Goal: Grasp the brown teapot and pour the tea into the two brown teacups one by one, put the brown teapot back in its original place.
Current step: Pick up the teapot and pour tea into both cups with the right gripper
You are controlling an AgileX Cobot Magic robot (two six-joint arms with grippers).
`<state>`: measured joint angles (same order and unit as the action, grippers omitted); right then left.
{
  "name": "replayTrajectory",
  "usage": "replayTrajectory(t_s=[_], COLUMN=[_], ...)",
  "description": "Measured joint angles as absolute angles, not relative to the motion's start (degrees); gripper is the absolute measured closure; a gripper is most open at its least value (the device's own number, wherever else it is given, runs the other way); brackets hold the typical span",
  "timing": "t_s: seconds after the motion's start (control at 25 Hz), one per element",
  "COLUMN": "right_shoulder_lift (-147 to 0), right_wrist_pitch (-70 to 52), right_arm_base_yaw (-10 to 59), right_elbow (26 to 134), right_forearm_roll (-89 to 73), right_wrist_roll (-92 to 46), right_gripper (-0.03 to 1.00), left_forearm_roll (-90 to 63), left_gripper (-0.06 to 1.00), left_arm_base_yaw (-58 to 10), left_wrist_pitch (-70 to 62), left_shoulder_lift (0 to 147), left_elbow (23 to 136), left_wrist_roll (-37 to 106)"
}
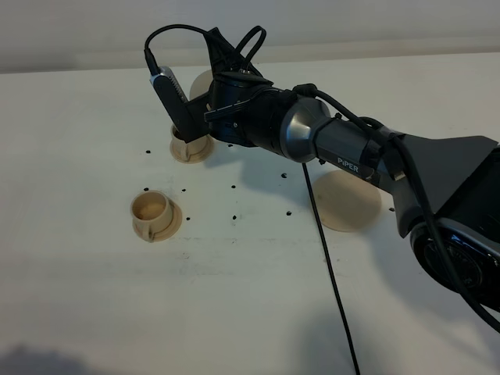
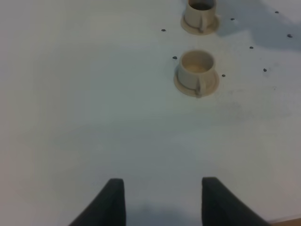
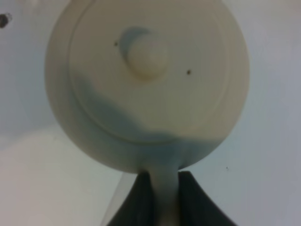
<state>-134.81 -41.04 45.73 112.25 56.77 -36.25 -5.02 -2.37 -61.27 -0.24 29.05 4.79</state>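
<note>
I see a white table (image 1: 94, 312) that fills nearly all my high view. Small dark spots (image 1: 234, 187) lie scattered around its middle, nearer the far edge; perhaps holes, I cannot tell. Behind the far edge stands a pale wall (image 1: 78, 31). A dim shadow (image 1: 39, 361) lies at the near left corner.

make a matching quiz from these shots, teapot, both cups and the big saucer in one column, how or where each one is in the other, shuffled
Things:
1 teapot
2 near cup
3 far cup
4 saucer

States:
a bare, nothing on it
b handle pinched in the right claw
c dark inside, in shadow
d pale inside, out in the open

Pairs: 1-b, 2-d, 3-c, 4-a
</note>
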Motion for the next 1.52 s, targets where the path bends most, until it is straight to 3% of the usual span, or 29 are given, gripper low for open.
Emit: replayTrajectory(t_s=[0.88,1.52], right_shoulder_lift=[-134.8,-134.8], right_wrist_pitch=[-41.0,-41.2], right_arm_base_yaw=[45.7,45.7], right_elbow=[112.2,112.2], right_forearm_roll=[57.0,56.9], right_wrist_roll=[-36.1,-28.0], right_gripper=[0.88,0.88], left_forearm_roll=[-5.0,-5.0], left_gripper=[0.59,0.59], left_arm_base_yaw=[-2.4,-2.4], left_wrist_pitch=[-61.3,-61.3], left_shoulder_lift=[-0.2,-0.2], left_elbow=[29.1,29.1], left_wrist_roll=[4.8,4.8])
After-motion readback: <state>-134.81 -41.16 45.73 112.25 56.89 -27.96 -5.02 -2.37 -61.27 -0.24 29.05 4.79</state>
